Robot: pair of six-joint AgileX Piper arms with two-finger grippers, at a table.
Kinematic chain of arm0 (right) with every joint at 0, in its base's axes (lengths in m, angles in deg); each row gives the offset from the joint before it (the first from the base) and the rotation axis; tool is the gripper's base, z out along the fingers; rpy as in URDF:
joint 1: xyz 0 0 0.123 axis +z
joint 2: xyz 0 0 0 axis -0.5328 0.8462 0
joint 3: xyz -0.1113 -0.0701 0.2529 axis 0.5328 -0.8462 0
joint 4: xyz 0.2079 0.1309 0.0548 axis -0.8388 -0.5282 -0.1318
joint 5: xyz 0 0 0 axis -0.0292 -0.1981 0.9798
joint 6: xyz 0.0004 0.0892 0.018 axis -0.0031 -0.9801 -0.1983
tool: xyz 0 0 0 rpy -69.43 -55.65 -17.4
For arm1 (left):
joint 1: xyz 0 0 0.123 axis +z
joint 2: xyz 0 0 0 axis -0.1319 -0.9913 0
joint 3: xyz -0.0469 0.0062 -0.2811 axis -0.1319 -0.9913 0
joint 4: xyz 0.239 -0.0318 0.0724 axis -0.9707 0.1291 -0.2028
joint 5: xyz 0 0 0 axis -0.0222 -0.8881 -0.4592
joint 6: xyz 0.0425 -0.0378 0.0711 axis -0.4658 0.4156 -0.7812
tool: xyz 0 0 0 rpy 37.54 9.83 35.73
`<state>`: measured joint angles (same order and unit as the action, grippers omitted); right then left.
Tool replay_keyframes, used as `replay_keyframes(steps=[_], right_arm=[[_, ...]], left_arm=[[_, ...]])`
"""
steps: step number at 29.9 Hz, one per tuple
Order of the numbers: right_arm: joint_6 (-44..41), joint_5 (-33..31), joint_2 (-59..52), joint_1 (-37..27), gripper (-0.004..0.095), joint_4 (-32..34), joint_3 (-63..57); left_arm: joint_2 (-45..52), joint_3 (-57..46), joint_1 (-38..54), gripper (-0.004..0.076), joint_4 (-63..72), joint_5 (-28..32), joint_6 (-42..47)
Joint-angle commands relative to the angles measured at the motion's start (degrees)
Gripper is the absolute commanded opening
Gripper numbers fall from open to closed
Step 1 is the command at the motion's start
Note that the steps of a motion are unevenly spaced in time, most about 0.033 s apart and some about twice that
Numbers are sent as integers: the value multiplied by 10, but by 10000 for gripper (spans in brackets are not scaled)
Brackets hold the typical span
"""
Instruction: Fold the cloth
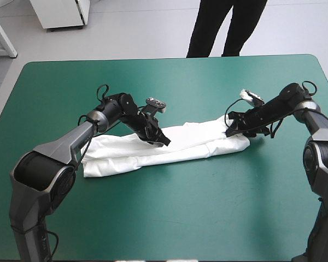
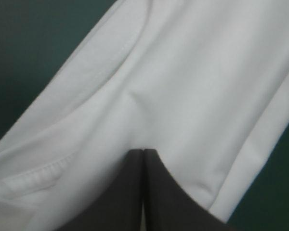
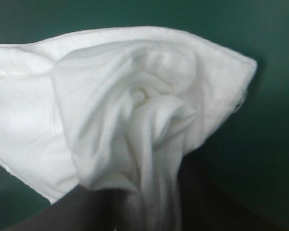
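The white T-shirt (image 1: 197, 139) lies as a long folded strip across the middle of the table, running from near left to far right. My left gripper (image 1: 164, 142) sits on the strip's middle, and in the left wrist view the left gripper (image 2: 143, 151) is shut, pinching the T-shirt (image 2: 192, 72) into a small pucker at the tip. My right gripper (image 1: 229, 131) is at the strip's right end. In the right wrist view the right gripper (image 3: 149, 185) is closing on a bunched fold of the T-shirt (image 3: 111, 96), which drapes down between the fingers.
The teal-green cover (image 1: 169, 218) surrounds the strip on every side, widest toward the near edge. The table's far edge (image 1: 169, 58) lies well beyond both grippers.
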<state>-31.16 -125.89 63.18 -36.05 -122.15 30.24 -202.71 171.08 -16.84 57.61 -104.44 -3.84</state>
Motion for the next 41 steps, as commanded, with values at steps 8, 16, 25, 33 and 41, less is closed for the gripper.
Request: replay_keyframes(steps=[8, 16, 25, 33, 41], right_arm=[[25, -27, -25, 3, -17, -45, 7], [26, -27, -59, 3, -17, -83, 44], [9, -27, -107, 26, -17, -103, 91], [1, -26, -135, 61, -17, -109, 104], [-3, -25, -157, 75, -16, -109, 137]], left_arm=[[17, 17, 1, -22, 21, 0, 7], [10, 17, 1, -22, 23, 0, 7], [10, 17, 1, -22, 24, -1, 9], [4, 17, 1, -22, 24, -3, 9], [-10, 17, 0, -22, 30, -15, 11]])
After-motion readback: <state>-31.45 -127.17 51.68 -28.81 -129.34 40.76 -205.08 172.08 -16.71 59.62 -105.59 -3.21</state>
